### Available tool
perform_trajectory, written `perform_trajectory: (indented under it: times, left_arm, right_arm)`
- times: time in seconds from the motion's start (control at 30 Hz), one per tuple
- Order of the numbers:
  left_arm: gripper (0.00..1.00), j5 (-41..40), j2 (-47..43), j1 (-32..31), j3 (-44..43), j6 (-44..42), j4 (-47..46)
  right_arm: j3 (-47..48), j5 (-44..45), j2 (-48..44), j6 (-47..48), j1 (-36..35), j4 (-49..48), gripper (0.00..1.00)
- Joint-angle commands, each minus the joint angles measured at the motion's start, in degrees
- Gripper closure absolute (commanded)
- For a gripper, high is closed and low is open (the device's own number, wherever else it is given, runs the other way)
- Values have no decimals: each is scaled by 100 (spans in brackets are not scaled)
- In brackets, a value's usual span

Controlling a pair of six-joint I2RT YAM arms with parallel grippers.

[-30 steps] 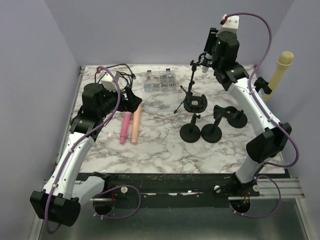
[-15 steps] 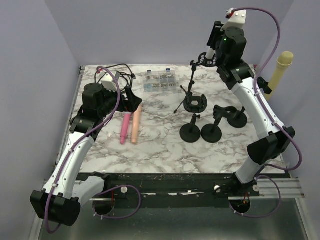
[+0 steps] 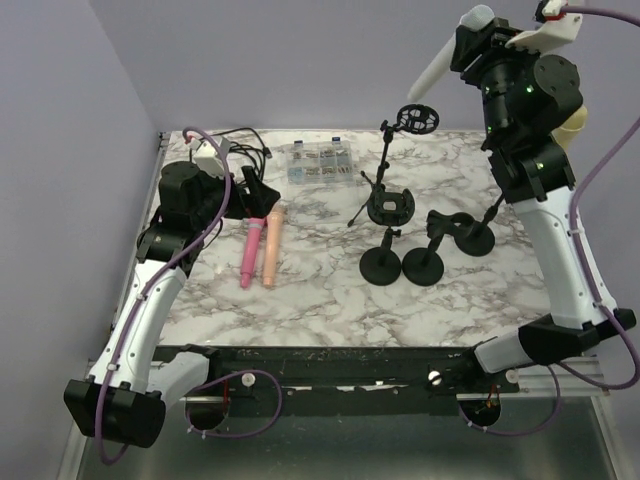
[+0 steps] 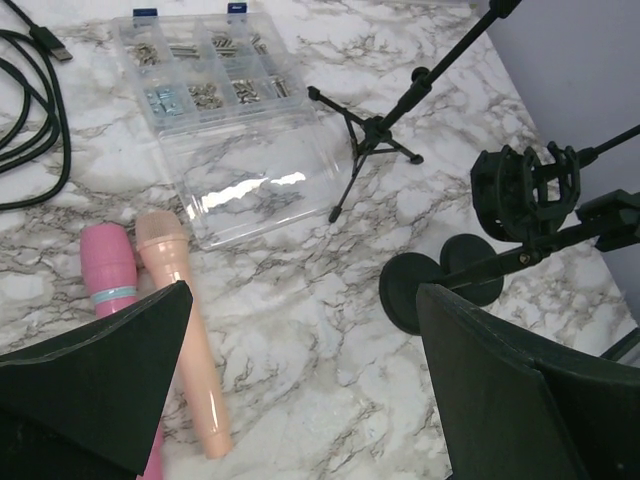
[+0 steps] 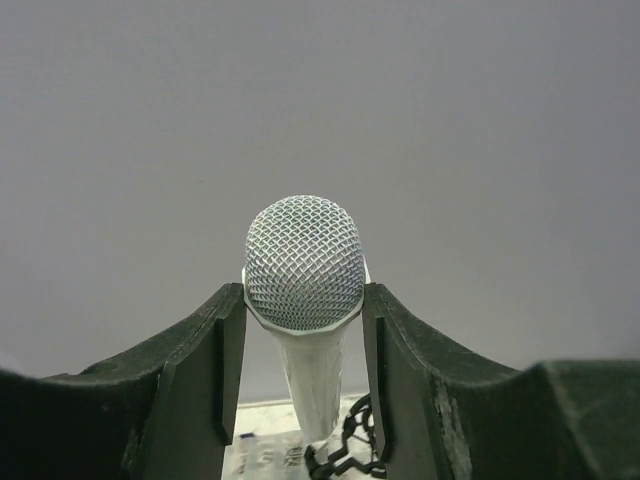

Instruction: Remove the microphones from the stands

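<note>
A white microphone with a silver mesh head hangs tilted, high over the back of the table. My right gripper is shut on it just below the head, one finger on each side. The microphone's lower end is just above the black ring mount of the tripod stand; I cannot tell if they touch. The mount shows at the bottom of the right wrist view. My left gripper stands open and empty well above the table's left.
A pink microphone and a peach one lie below the left gripper. A clear parts box and black cables sit at the back. Several round-based stands stand in the middle. A cream microphone is at the far right.
My right arm has risen and swung right, lifting the white microphone up out of the ring mount. The left arm has shifted only slightly.
</note>
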State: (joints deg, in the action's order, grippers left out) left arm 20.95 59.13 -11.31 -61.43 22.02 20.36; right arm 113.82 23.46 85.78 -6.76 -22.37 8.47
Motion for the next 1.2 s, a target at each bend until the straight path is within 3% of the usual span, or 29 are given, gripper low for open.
perform_trajectory:
  times: [0.0,0.13,0.27,0.4,0.53,0.73,1.0,1.17]
  left_arm:
    - [1,995,-248,246,254,357,-595]
    - [1,2097,-409,334,707,685,-1699]
    - [1,2527,-518,336,935,786,-2491]
    - [1,2560,-721,326,1071,627,-2817]
    - [1,2572,-956,285,1244,396,-3098]
    - [8,2432,-571,-283,930,-384,-2260]
    - [23,1942,50,-773,476,-917,-1145]
    - [44,1900,321,-819,297,-999,-844]
  right_arm:
    - [-548,-1214,-568,-601,13,41,99]
    - [-698,-2736,-584,-1138,13,550,99]
    - [-1247,-3956,-645,-1725,-90,404,99]
    - [-1936,-4460,-720,-2244,-416,99,99]
    - [-2653,-4311,-673,-2286,-1071,-11,99]
    - [-3672,-4209,-789,-2772,-1646,-778,99]
    - [-3910,-4227,-858,-3035,-1691,-1073,99]
    - [-4037,-4277,-900,-3153,-1708,-1234,99]
